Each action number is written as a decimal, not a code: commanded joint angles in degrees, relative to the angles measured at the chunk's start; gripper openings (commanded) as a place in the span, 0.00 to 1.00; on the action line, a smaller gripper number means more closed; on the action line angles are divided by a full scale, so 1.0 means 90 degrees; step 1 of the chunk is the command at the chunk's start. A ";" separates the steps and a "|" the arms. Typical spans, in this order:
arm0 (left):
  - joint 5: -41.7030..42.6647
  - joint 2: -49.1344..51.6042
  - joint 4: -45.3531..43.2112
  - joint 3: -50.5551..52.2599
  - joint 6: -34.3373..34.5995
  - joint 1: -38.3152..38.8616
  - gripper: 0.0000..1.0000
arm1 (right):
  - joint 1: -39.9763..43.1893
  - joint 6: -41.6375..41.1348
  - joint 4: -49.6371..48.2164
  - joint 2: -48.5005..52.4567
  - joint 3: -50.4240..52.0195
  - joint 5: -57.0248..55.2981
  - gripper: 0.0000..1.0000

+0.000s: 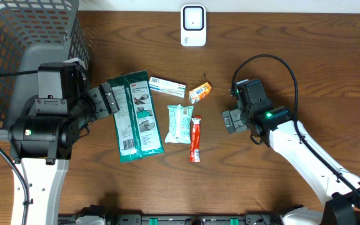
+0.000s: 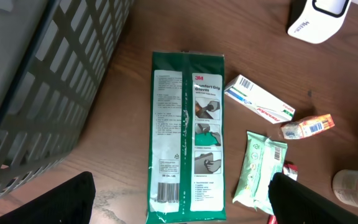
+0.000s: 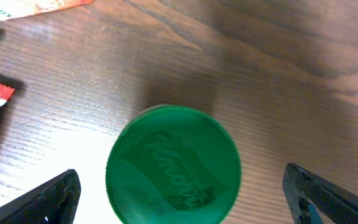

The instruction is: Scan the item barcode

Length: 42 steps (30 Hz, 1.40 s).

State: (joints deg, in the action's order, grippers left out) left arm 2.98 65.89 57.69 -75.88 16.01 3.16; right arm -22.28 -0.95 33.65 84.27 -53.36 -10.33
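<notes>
A round green lid (image 3: 173,165) of a pale container (image 2: 352,188) stands on the wood table, right under my right gripper (image 3: 185,199). That gripper is open, a finger on either side of the lid with a gap on both sides. In the overhead view the right gripper (image 1: 229,119) hides the container. My left gripper (image 2: 179,202) is open above a flat green 3M packet (image 2: 187,134), whose barcode (image 2: 168,192) faces up. From above, the left gripper (image 1: 110,99) sits at the packet's (image 1: 133,119) top left corner. The white scanner (image 1: 193,25) stands at the back edge.
A grey mesh basket (image 1: 17,44) fills the back left corner. Between the arms lie a white carton (image 1: 167,86), a small orange box (image 1: 199,92), a pale green wipes pack (image 1: 180,123) and a red stick pack (image 1: 195,139).
</notes>
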 commanded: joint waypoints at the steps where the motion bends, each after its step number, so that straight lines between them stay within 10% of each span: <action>1: -0.0075 0.0002 0.0015 -0.0051 -0.0129 -0.0010 0.90 | 0.0027 0.0296 0.0415 -0.0153 -0.0908 -0.0172 0.99; 10: -0.0078 0.0002 0.0015 -0.0051 -0.0129 -0.0007 0.90 | 0.0546 -0.1253 0.3230 0.0350 -0.3864 0.0707 0.96; 42: -0.0075 0.0002 0.0015 -0.0051 -0.0129 -0.0007 0.90 | 0.0799 -0.1756 0.3252 0.3393 -0.3147 0.1751 0.88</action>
State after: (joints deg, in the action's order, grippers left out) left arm 2.98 65.91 57.71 -75.88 16.01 3.16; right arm -15.25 -15.59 63.81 114.48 -83.46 5.56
